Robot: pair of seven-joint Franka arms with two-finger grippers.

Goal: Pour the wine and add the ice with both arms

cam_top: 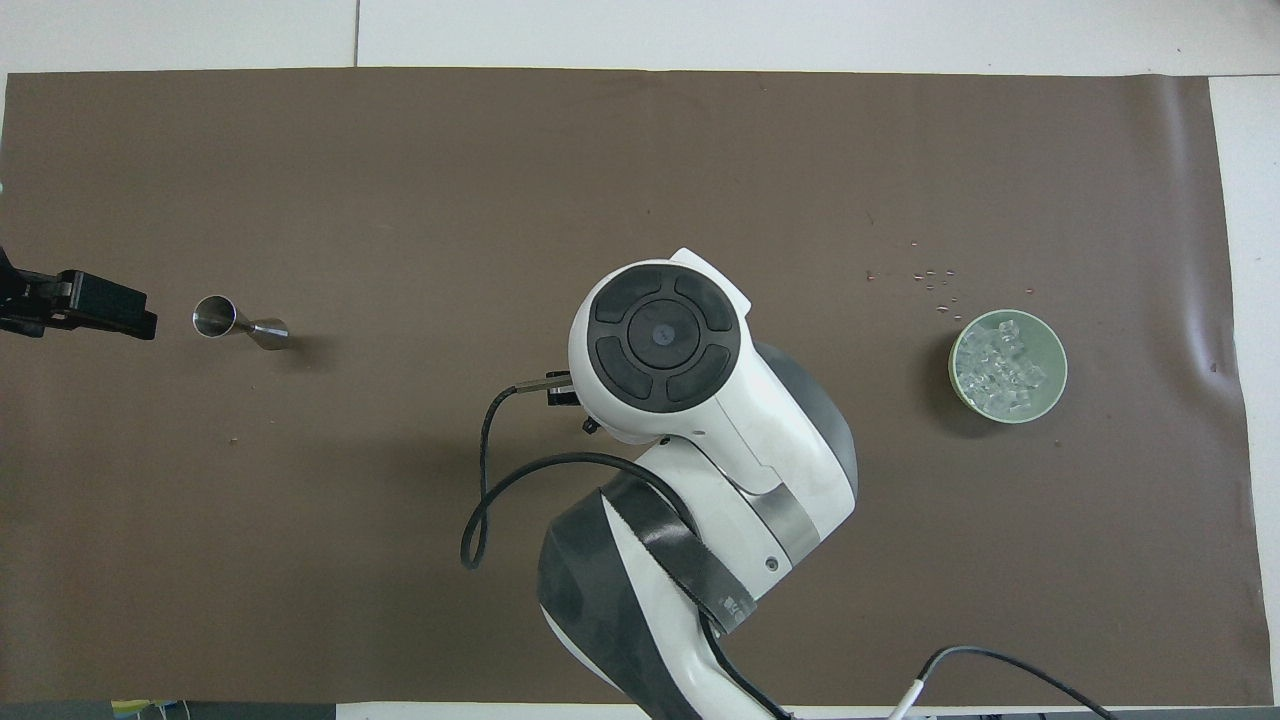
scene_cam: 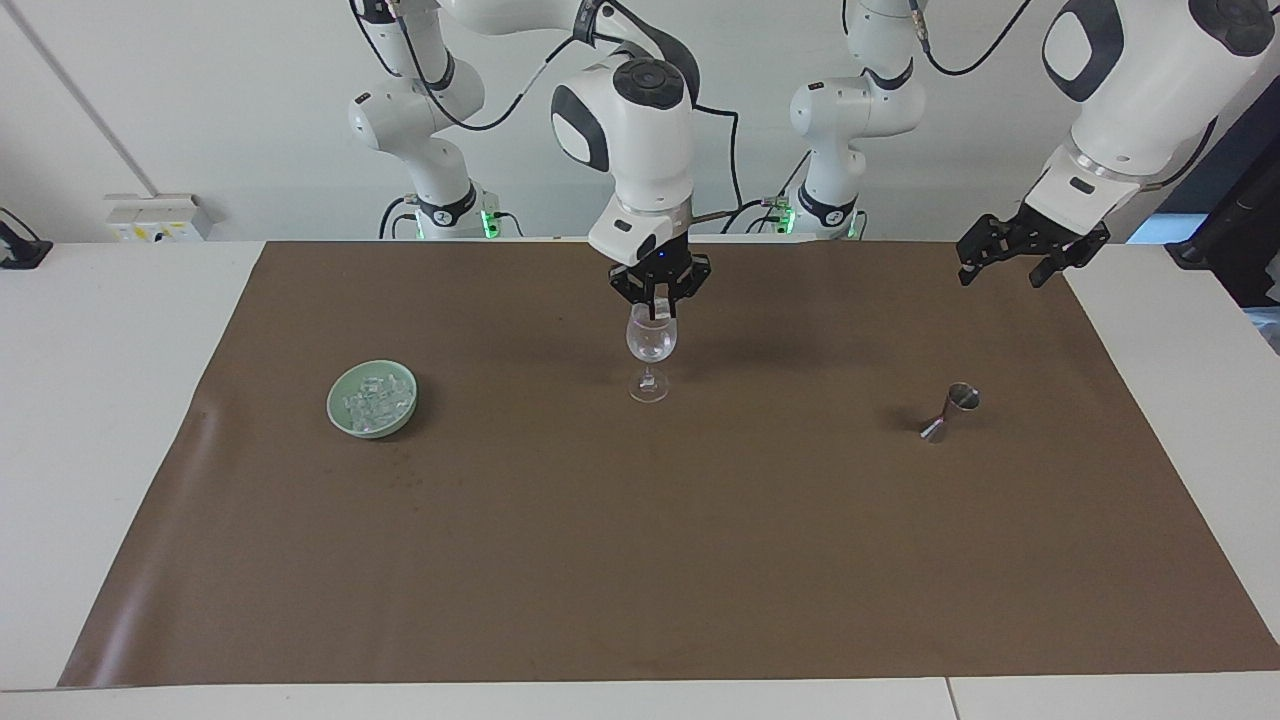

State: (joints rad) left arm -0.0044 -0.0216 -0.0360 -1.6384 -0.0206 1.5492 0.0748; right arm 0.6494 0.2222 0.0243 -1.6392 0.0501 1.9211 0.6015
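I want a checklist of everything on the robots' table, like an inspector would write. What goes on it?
Surface: brown mat on a white table; small specks on the mat near the bowl.
Job's things: ice heaped in a pale green bowl; wine glass upright mid-mat; metal jigger upright, toward the left arm's end.
Clutter: nothing seen.
Claws: right claw shut on a small clear piece, likely ice, right over the glass's mouth; left claw open, waiting above the mat's edge.
Cables: black cable looping off the right arm.
Surroundings: white wall; white box on the wall.
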